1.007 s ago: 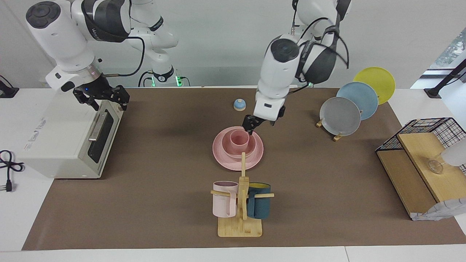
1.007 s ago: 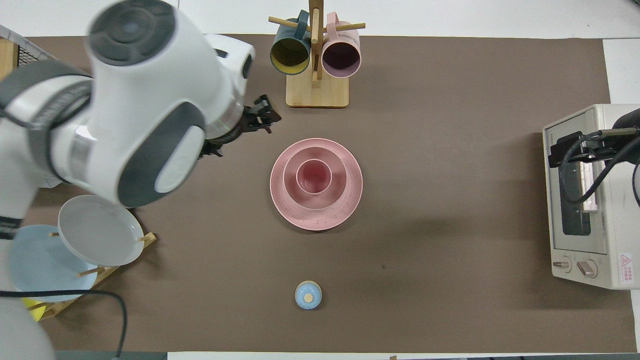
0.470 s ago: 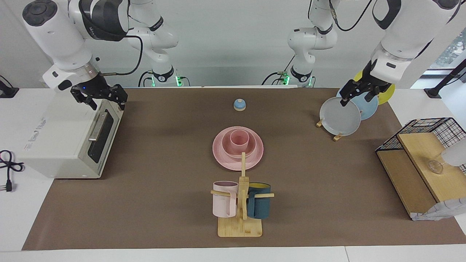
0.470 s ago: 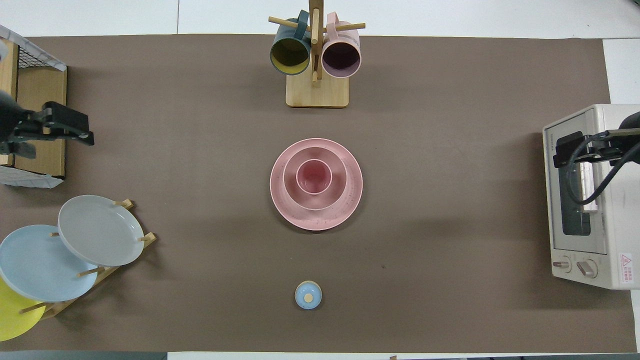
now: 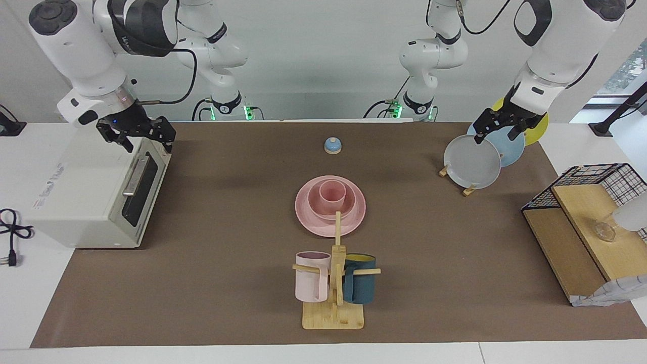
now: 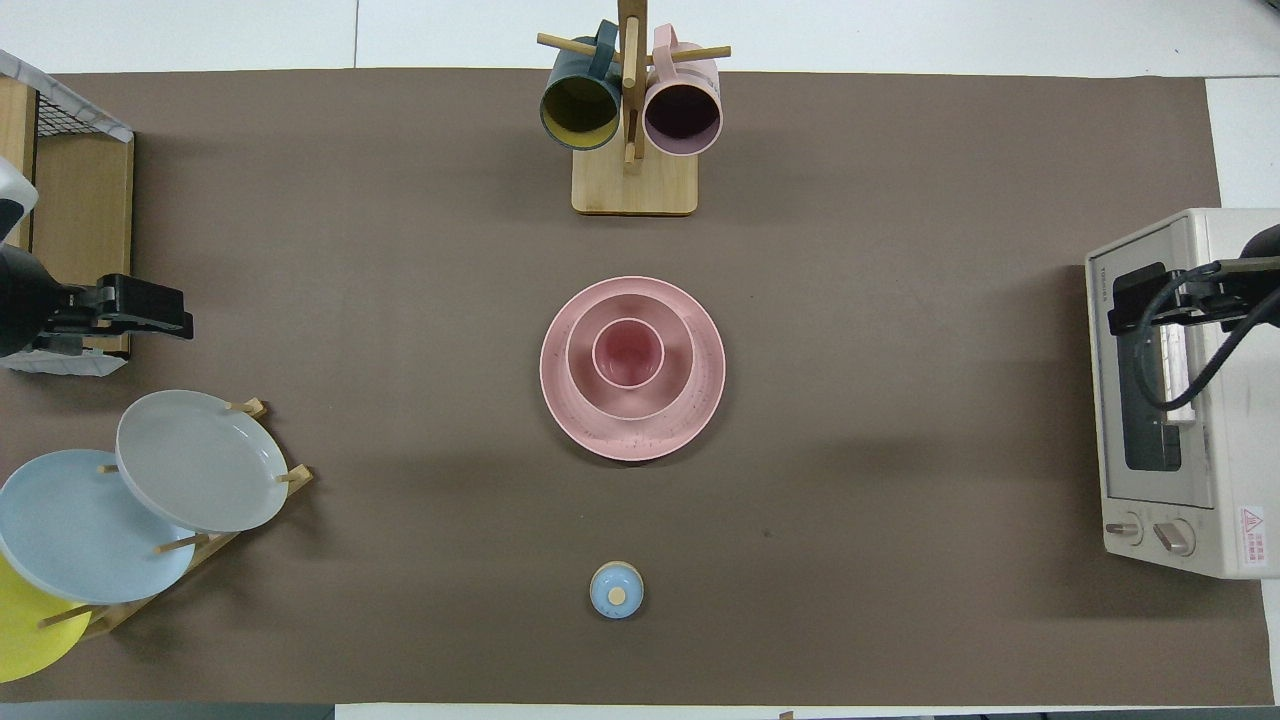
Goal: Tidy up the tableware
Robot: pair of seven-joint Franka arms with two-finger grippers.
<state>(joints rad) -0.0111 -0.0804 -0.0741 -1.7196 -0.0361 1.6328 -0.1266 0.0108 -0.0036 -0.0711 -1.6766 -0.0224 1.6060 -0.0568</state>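
Since a second ago the left hand point(image 5: 498, 126) has withdrawn over the plate rack, fingers apart, empty; right hand point(image 5: 136, 136) waits over the toaster oven, seemingly open. Small matte pink tapered cup point(image 5: 333, 193), light, stiff, slippery: pinch its rim.

Left gripper point(image 5: 497, 126) has been pulled away from the pink cup point(image 5: 332, 193), where it hung 1.0 s ago, and is now raised over the grey plate point(image 5: 471, 162) and blue plate point(image 5: 507, 144) in the rack. Since 0.5 s ago only a slight shift is seen. Right gripper point(image 5: 137, 134) has been nudged slightly over the toaster oven point(image 5: 91, 192).
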